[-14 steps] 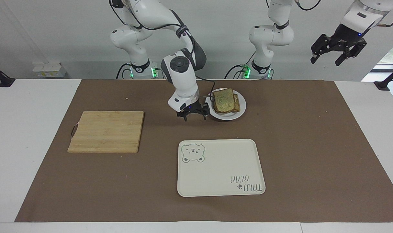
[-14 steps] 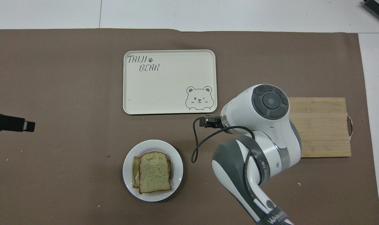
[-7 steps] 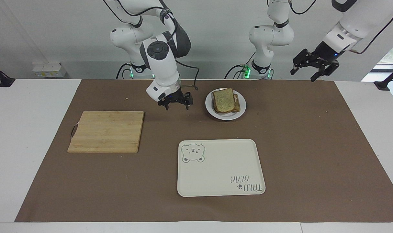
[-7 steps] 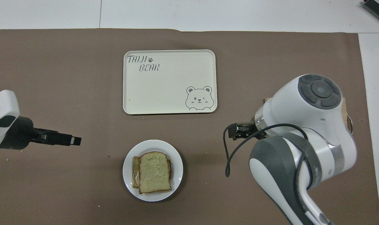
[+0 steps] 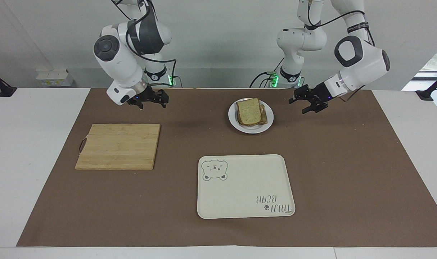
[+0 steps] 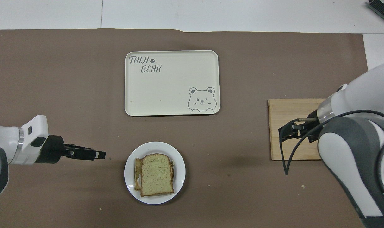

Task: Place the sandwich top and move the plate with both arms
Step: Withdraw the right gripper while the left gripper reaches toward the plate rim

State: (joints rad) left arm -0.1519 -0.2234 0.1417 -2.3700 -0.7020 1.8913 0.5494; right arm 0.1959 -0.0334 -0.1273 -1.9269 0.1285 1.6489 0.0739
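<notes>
Two arms: both empty and raised, neither touching the food
Sandwich top: plain pale tan bread slice with darker brown crust (image 5: 249, 110), already lying on the lower slice
Plate: small round white plate (image 5: 267, 126), on the brown mat close to the robots' edge, with the stack sitting toward its right-arm side
Right gripper: black two-finger gripper (image 5: 149, 100), pulled away from beside the plate within the last second, now over the rectangular bamboo cutting board (image 5: 118, 145); fingers apart, holding nothing
Left gripper: black two-finger gripper (image 5: 309, 101), swung down from high at its own end to just off the plate rim; fingers parted, nothing between them
Meaning: placement apparently done, plate transfer seemingly next
Open room: bare mat all round the plate, both rim sides reachable
Destination: probably the cream rectangular tray with bear drawing (image 5: 245, 194), empty, farther from the robots, with a clear strip between
</notes>
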